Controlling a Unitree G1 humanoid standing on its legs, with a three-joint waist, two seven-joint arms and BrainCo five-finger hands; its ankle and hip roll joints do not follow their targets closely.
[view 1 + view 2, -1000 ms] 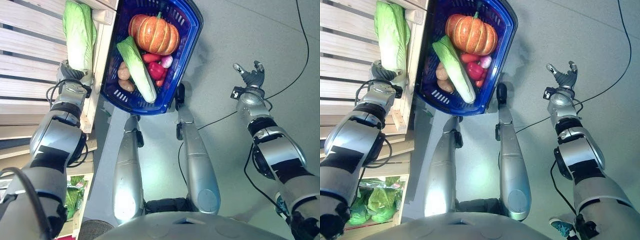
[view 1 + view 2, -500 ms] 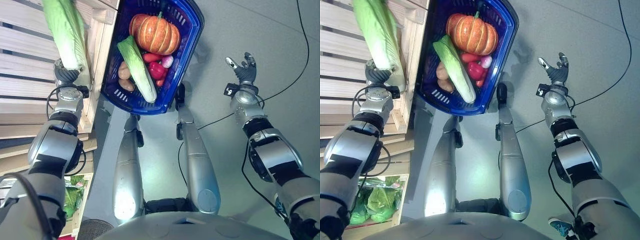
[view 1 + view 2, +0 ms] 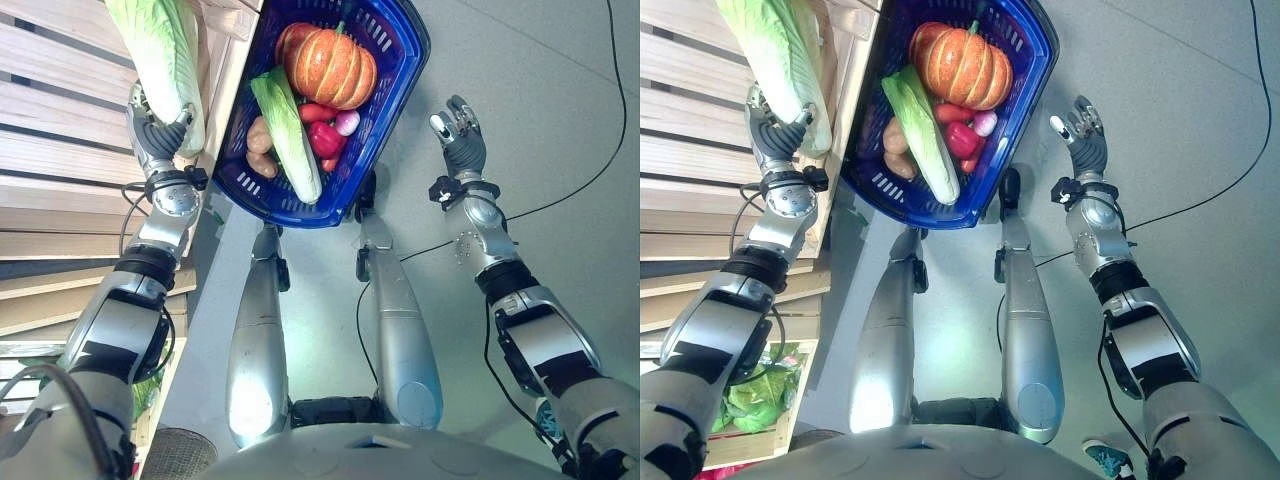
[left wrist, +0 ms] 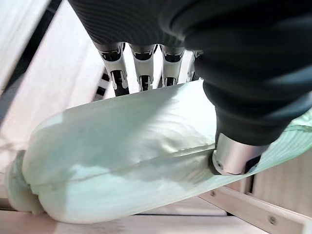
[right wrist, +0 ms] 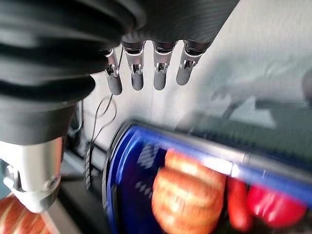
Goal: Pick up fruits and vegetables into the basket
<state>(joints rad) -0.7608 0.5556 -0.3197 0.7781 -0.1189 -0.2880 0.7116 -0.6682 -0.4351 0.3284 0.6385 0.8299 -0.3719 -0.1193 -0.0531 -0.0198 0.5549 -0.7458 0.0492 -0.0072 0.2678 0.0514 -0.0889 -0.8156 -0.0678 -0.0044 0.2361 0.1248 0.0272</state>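
Note:
My left hand (image 3: pixel 158 135) is shut on a pale green napa cabbage (image 3: pixel 160 45), held over the wooden shelf just left of the blue basket (image 3: pixel 255 192). In the left wrist view the fingers (image 4: pixel 141 73) and thumb (image 4: pixel 234 156) curl round the cabbage (image 4: pixel 122 156). The basket holds an orange pumpkin (image 3: pixel 335 68), another napa cabbage (image 3: pixel 287 135), a red pepper (image 3: pixel 325 138), potatoes (image 3: pixel 260 135) and a small pink vegetable (image 3: pixel 347 122). My right hand (image 3: pixel 458 135) is open above the floor, right of the basket, with its fingers (image 5: pixel 146 73) straight and holding nothing.
A slatted wooden shelf (image 3: pixel 60 150) fills the left side, with its corner post beside the basket. Bagged green leaves (image 3: pixel 760 385) lie in a crate at the lower left. Grey floor (image 3: pixel 560 60) spreads out to the right.
My left hand has lifted and turned the cabbage while keeping hold of it. My right hand has swung left, closer to the basket. The whole view has shifted slightly.

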